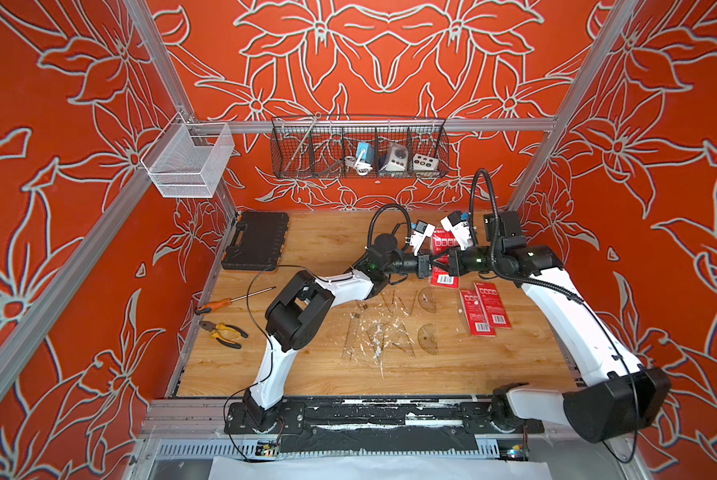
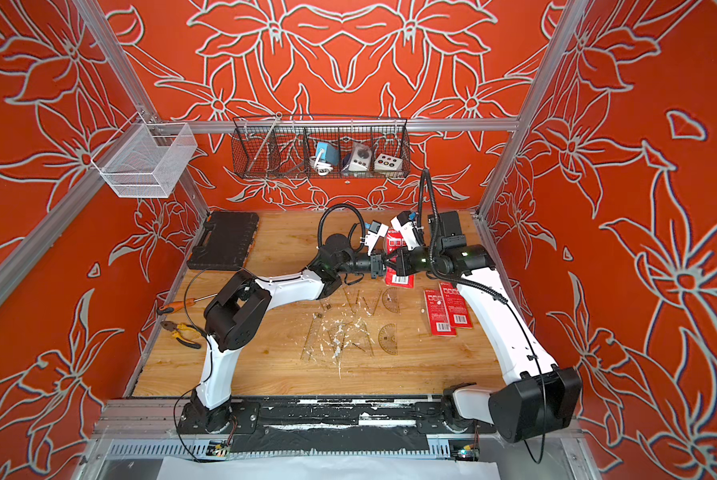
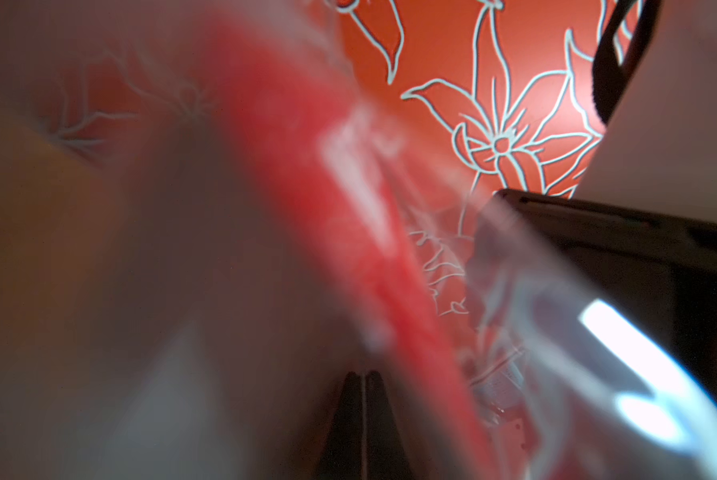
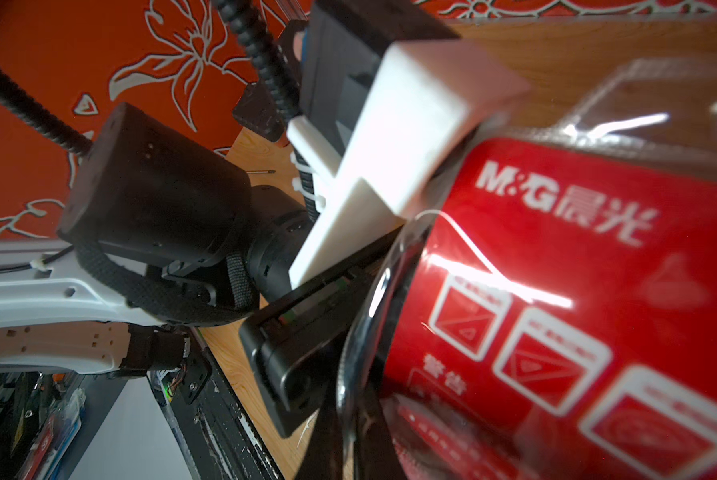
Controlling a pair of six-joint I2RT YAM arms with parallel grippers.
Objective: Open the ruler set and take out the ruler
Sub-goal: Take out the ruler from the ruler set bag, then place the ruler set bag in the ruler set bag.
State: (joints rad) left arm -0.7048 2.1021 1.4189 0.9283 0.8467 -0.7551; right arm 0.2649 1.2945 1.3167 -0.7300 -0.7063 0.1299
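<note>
The ruler set (image 1: 444,279) is a red card pack in a clear sleeve, held up off the table at the back right in both top views (image 2: 399,279). My left gripper (image 1: 436,263) and right gripper (image 1: 444,259) meet tip to tip at its middle. In the right wrist view the right gripper (image 4: 344,436) is shut on the sleeve's clear edge, beside the red card (image 4: 556,291). The left wrist view shows the left gripper (image 3: 365,380) shut, a thin pale line between its jaws, and the pack (image 3: 348,216) blurred close by. I cannot make out a ruler inside the pack.
Two more red packs (image 1: 485,309) lie right of centre. Loose clear rulers, triangles (image 1: 394,338) and protractors (image 1: 427,338) lie mid-table. At the left are a black tool case (image 1: 257,241), a screwdriver (image 1: 224,303) and pliers (image 1: 224,332). Wire baskets (image 1: 359,149) hang on the back rail.
</note>
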